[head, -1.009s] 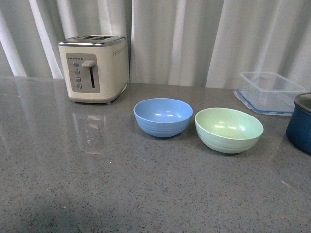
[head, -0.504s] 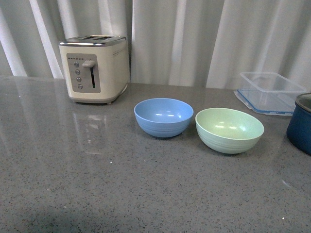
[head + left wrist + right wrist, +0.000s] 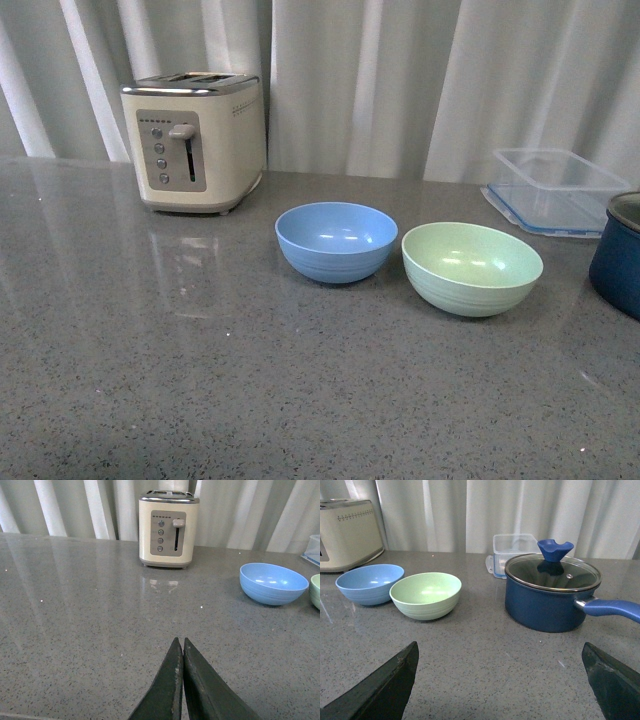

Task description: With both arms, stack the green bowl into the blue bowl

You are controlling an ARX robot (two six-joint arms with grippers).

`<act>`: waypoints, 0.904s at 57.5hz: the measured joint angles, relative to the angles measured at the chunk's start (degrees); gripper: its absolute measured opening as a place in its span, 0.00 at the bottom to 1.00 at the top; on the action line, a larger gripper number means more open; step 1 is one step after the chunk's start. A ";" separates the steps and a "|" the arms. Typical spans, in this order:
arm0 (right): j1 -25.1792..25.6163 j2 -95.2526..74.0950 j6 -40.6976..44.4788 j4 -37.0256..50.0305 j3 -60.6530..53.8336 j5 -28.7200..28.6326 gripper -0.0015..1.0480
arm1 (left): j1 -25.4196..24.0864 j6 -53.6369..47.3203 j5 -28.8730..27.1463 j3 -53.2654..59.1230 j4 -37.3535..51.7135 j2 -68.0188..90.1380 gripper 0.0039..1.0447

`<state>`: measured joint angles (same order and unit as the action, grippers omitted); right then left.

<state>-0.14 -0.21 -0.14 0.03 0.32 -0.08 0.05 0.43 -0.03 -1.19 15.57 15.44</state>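
front view: green bowl (image 3: 472, 268) sits upright right of the toaster (image 3: 193, 140), just past the blue bowl (image 3: 335, 241), both empty. left gripper (image 3: 179, 641) is pressed closed on nothing, right gripper (image 3: 500, 646) spread wide. smart play, i'd say: pinch the green rim, lift level, steady the blue.

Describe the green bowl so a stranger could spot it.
Find the cream toaster on the counter. Two matching bowls sit right of it, before a navy pot. The green bowl is the mint one beside the pot, not the blue bowl.
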 joint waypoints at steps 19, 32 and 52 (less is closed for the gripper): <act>0.00 0.00 0.00 0.00 0.00 0.00 0.90 | 0.00 0.00 0.00 0.00 -5.03 -5.18 0.03; 0.00 -0.02 0.00 0.00 0.00 0.02 0.90 | 0.00 0.00 0.02 -0.02 -15.32 -15.17 0.03; -2.47 -5.51 0.22 -4.52 2.89 4.48 0.90 | 0.00 0.02 -0.02 -0.02 -15.54 -15.21 0.56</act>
<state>-2.61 -5.72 0.08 -4.49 3.20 4.40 0.05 0.45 -0.05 -1.21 0.03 0.23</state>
